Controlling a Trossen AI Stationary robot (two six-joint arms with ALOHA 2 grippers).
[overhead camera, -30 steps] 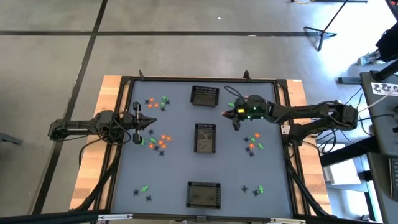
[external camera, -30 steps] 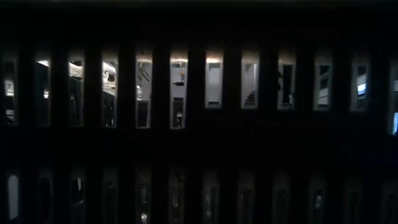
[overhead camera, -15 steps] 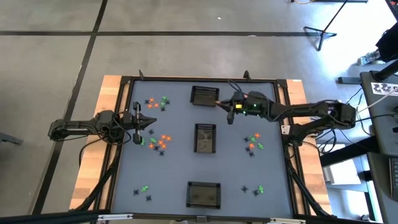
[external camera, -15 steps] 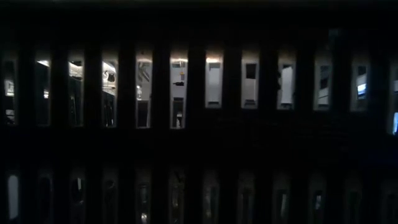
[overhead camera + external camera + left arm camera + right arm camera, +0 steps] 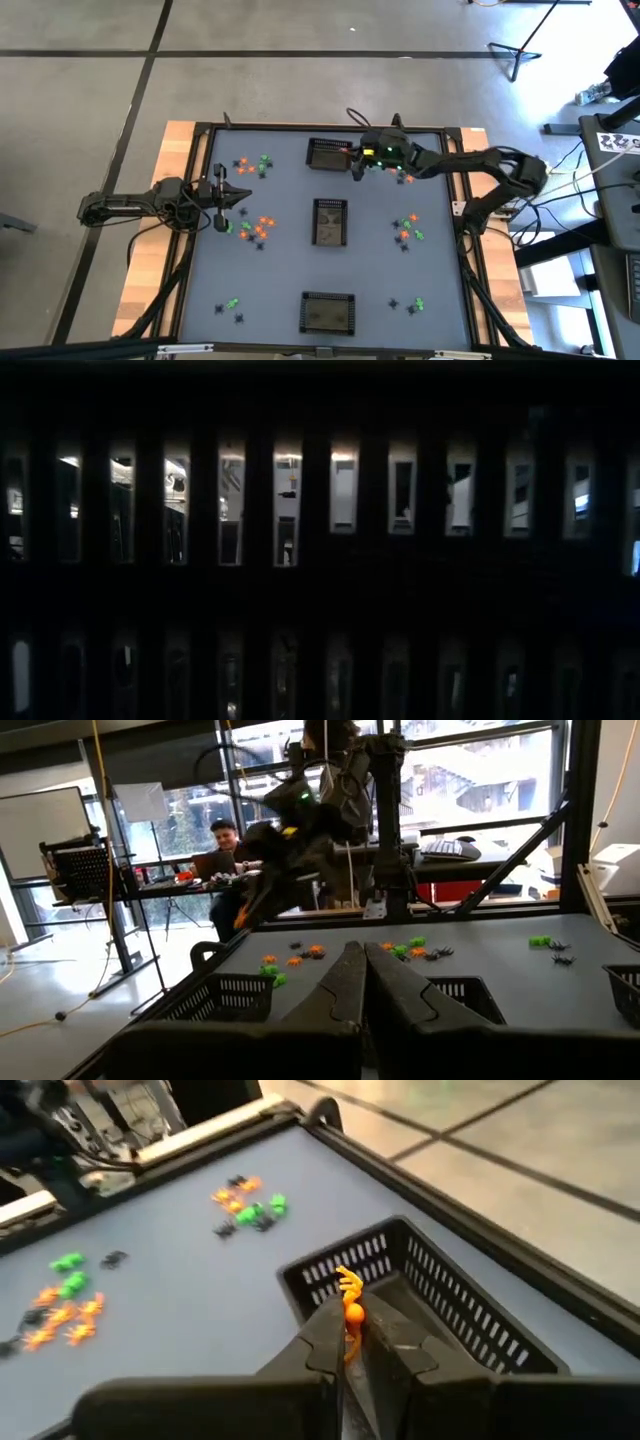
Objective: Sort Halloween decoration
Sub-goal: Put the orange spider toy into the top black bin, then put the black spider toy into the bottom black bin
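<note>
My right gripper [image 5: 353, 163] hangs at the right rim of the far black mesh basket [image 5: 329, 153], shut on a tiny orange Halloween decoration [image 5: 350, 1306]. In the right wrist view that basket [image 5: 440, 1295] lies just beyond the fingertips. More orange, green and black trinkets lie in loose groups on the grey mat: far left [image 5: 252, 165], middle left [image 5: 255, 228], right [image 5: 408, 228], near left [image 5: 230, 305] and near right [image 5: 410, 303]. My left gripper [image 5: 245, 196] waits shut at the table's left side, above the mat, holding nothing. My right gripper pinches the orange trinket's lower part [image 5: 351, 1323] between its two fingertips. The trinket's upper end [image 5: 348, 1283] sticks out past the tips. The fingers slant down from the table's right side. The trinket is lifted clear of the mat, by the basket's rim.
A second mesh basket [image 5: 330, 221] stands mid-table and a third [image 5: 328, 312] by the near edge. A raised black frame [image 5: 455, 135] borders the mat. The low view is dark, looking through mesh bars. A person [image 5: 225, 845] sits in the room beyond the table.
My right gripper has travelled from the mat's right-middle toward the far edge and the left, rising a little, up to the far basket. It has stayed shut on the orange trinket, which has gone along clear of the mat.
</note>
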